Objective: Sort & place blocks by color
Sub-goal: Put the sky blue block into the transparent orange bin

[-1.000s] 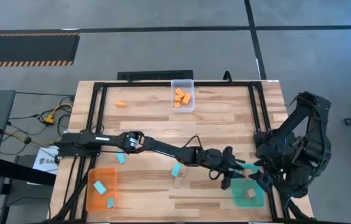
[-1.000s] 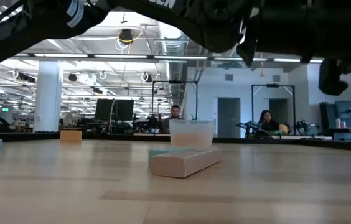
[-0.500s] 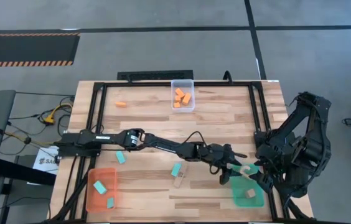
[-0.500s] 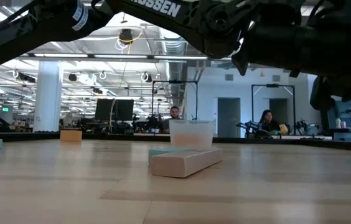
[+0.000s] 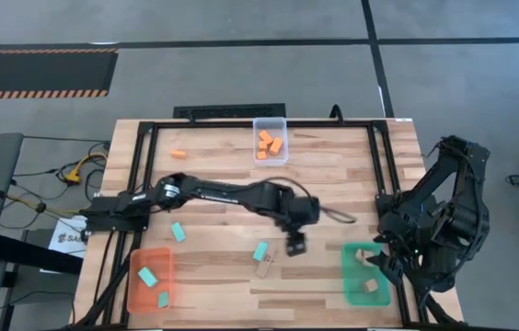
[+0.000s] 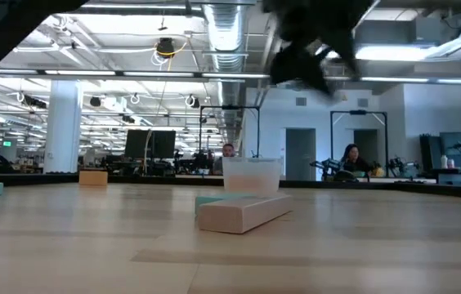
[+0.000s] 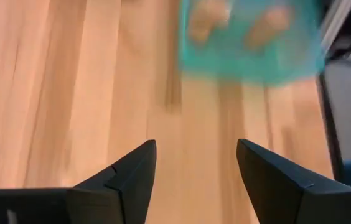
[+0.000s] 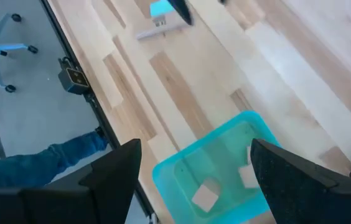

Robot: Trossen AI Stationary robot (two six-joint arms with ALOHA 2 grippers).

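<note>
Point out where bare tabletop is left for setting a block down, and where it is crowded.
Bare wood lies between the clear tray and the right arm's base, and between the orange tray and the teal tray along the near edge. Crowded: mid-table, around the left gripper, teal block and tan block.

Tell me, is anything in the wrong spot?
Yes. The orange tray holds two teal blocks, and the teal tray holds two tan wooden blocks, so colours don't match. One orange block lies alone on the table, far from the others in the clear tray.
</note>
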